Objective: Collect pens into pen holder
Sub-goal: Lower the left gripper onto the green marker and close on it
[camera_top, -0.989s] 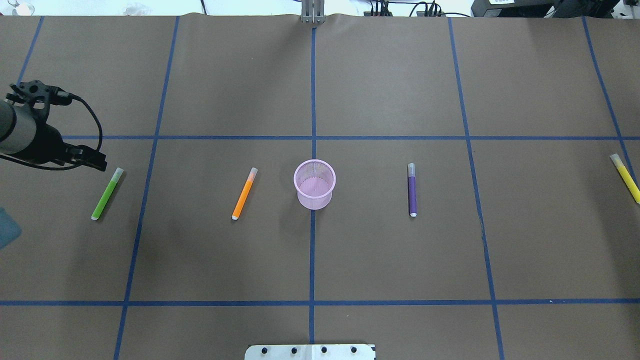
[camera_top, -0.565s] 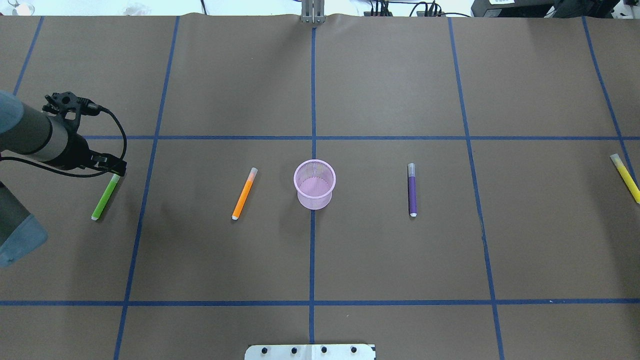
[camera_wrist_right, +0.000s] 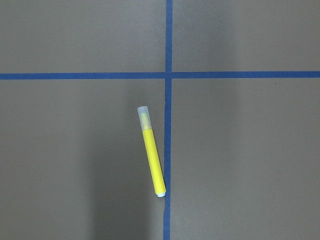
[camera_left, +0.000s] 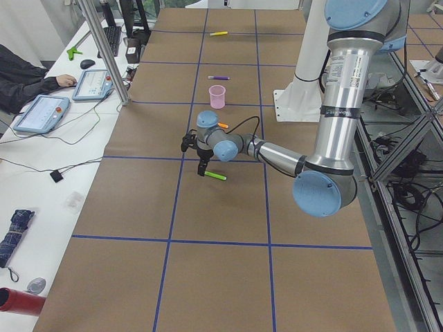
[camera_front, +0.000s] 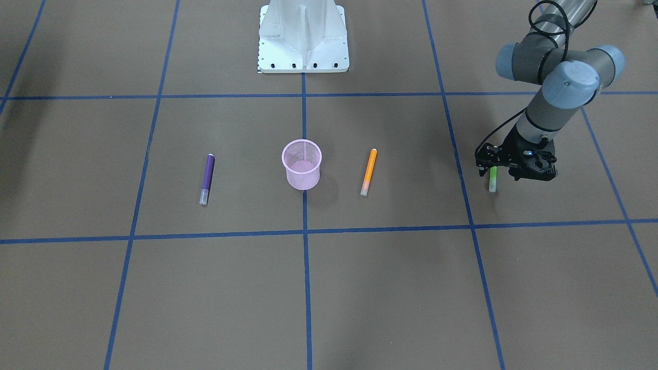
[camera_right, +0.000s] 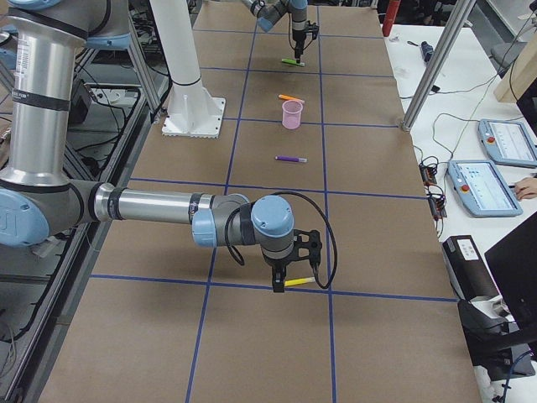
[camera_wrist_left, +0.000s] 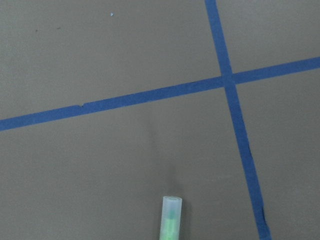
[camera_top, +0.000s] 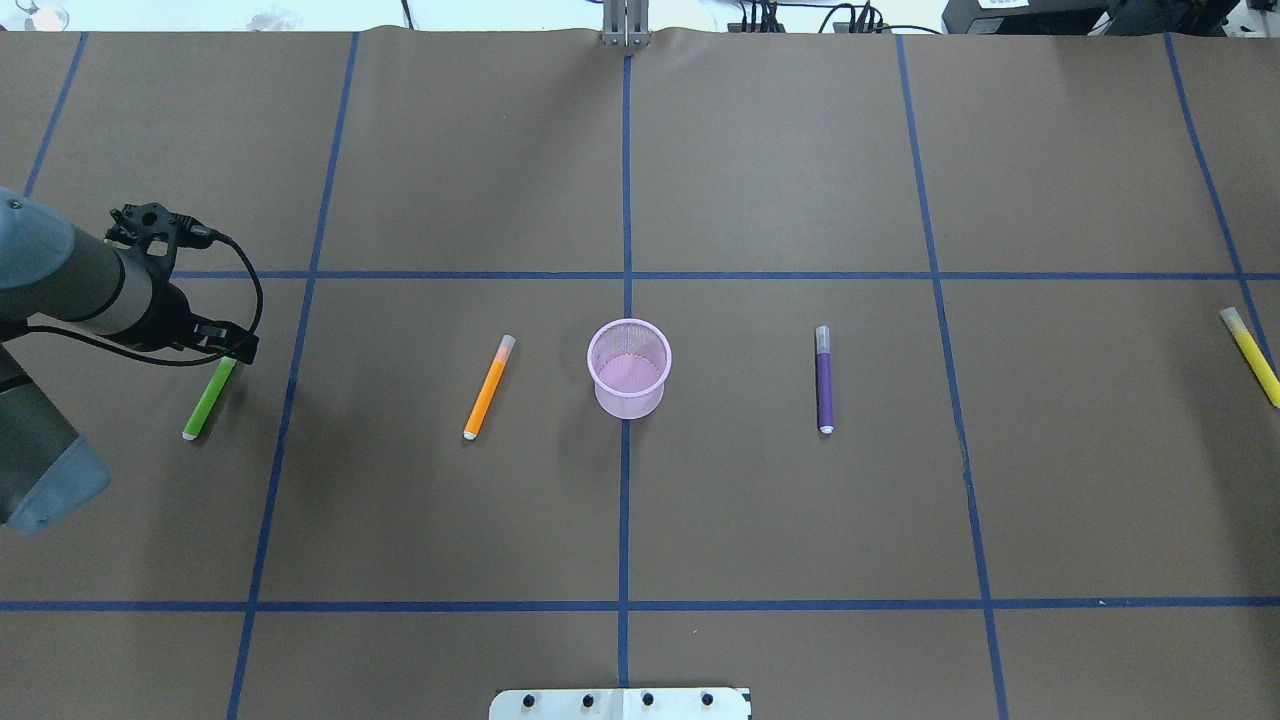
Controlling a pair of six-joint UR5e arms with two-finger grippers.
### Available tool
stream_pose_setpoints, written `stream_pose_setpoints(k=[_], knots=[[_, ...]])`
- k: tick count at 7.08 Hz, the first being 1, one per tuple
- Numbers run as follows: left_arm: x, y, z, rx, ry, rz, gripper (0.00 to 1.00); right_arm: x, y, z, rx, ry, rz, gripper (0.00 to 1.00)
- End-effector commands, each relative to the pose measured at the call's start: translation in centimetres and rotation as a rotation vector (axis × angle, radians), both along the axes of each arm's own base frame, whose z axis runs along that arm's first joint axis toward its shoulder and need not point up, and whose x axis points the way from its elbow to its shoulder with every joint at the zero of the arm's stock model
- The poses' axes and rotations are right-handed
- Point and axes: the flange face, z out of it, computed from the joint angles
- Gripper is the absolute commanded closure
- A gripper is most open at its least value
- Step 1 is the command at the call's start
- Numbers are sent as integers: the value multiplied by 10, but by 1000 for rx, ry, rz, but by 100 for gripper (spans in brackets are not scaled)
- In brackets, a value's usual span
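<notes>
The pink mesh pen holder [camera_top: 628, 368] stands upright at the table's centre, with nothing showing inside. The orange pen [camera_top: 489, 388] lies to its left and the purple pen [camera_top: 824, 380] to its right. The green pen [camera_top: 208, 400] lies at the far left. My left gripper [camera_top: 230, 350] hangs open just above the green pen's capped half, and that pen [camera_wrist_left: 171, 217] shows at the bottom edge of the left wrist view. The yellow pen [camera_top: 1251, 356] lies at the far right. My right gripper [camera_right: 294, 281] hovers over it; it is open.
Blue tape lines [camera_top: 625, 275] divide the brown paper-covered table. The white robot base [camera_front: 303, 36] stands at the robot's side. A metal post [camera_left: 104, 48] and an operator's tablets [camera_left: 90, 83] stand past the table's far edge.
My left arm has moved in from the left edge, to the right and toward the green pen. Its gripper now covers the pen's cap in the overhead view. The pens and holder have not moved.
</notes>
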Motion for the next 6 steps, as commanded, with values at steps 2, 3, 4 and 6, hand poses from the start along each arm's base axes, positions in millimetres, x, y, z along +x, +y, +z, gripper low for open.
stream_pose_setpoints(k=[2, 3, 4, 6], knots=[[7, 4, 4, -5, -5, 15, 20, 0, -1, -1, 1, 0, 0, 1], [8, 4, 4, -4, -5, 17, 23, 0, -1, -1, 1, 0, 0, 1], [10, 6, 6, -4, -8, 23, 26, 0, -1, -1, 1, 0, 0, 1], [12, 6, 12, -10, -16, 27, 28, 0, -2, -1, 4, 0, 0, 1]])
